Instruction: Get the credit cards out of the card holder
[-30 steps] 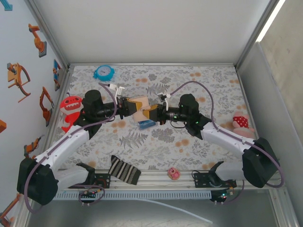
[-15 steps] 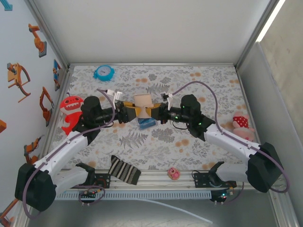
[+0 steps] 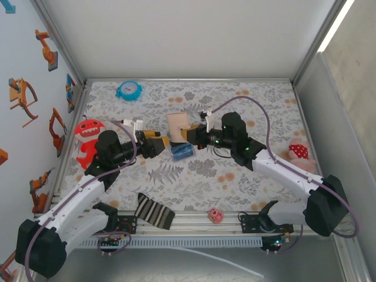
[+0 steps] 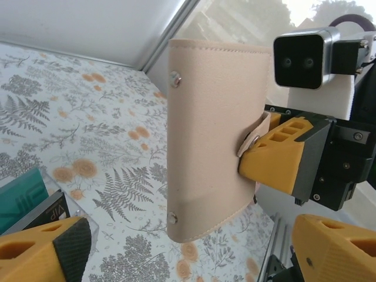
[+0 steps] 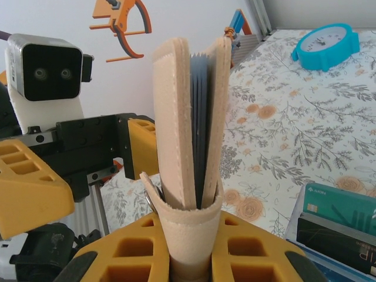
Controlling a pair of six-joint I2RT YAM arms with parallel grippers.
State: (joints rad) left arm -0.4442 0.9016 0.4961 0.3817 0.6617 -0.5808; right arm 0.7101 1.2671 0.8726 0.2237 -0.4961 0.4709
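The tan card holder (image 3: 178, 124) stands upright above the mat, folded nearly closed, with my right gripper (image 3: 191, 136) shut on its lower edge and strap. In the right wrist view the card holder (image 5: 189, 111) rises from between the yellow jaws of the right gripper (image 5: 191, 254); blue-grey layers show between its tan panels. My left gripper (image 3: 156, 143) is open, just left of the holder and apart from it. In the left wrist view the card holder (image 4: 214, 138) hangs beyond the wide-apart left gripper (image 4: 188, 249). Credit cards (image 3: 181, 151), green, dark and blue, lie in a clear box on the mat below the holder.
A blue clock (image 3: 128, 90) lies at the back left and a red toy (image 3: 88, 138) by the left wall. A striped cloth (image 3: 154, 211) and a small pink item (image 3: 215, 215) sit near the front edge. A red-and-white toy (image 3: 298, 153) lies at the right.
My left gripper has opened, let go of the card holder and drawn back to the left. The right gripper has kept the holder and shifted it slightly right and back.
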